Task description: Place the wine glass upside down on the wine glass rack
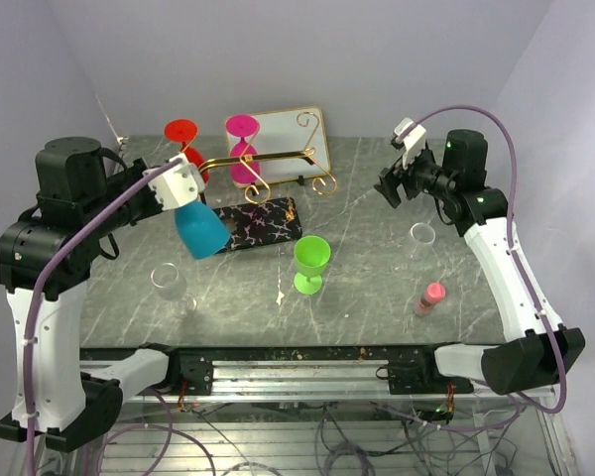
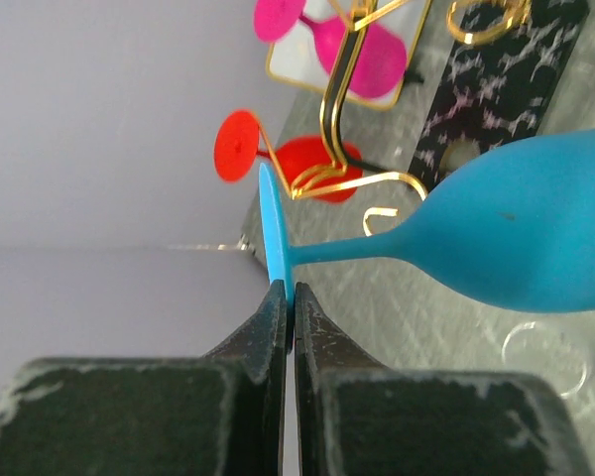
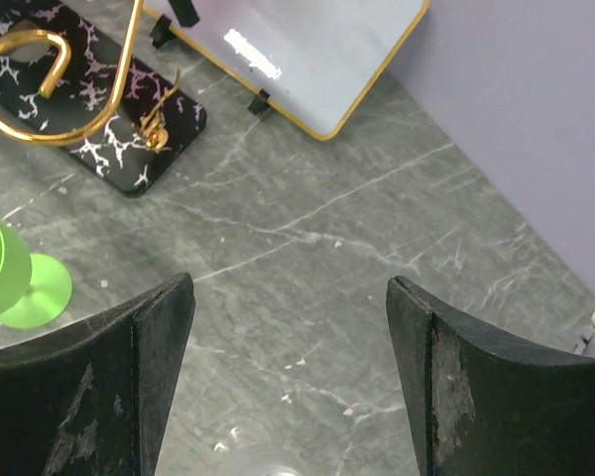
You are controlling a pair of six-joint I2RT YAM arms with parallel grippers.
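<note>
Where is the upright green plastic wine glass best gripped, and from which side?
Probably the green plastic wine glass is best taken at its thin stem, jaws level, from the right arm's side: the bowl flares wide and the glass stands upright on its flat foot.

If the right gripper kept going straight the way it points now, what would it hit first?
Most likely the bare grey marbled tabletop: the open right gripper tilts down toward it. The gold-rimmed white tray lies farther along that line, though depth is hard to judge.
</note>
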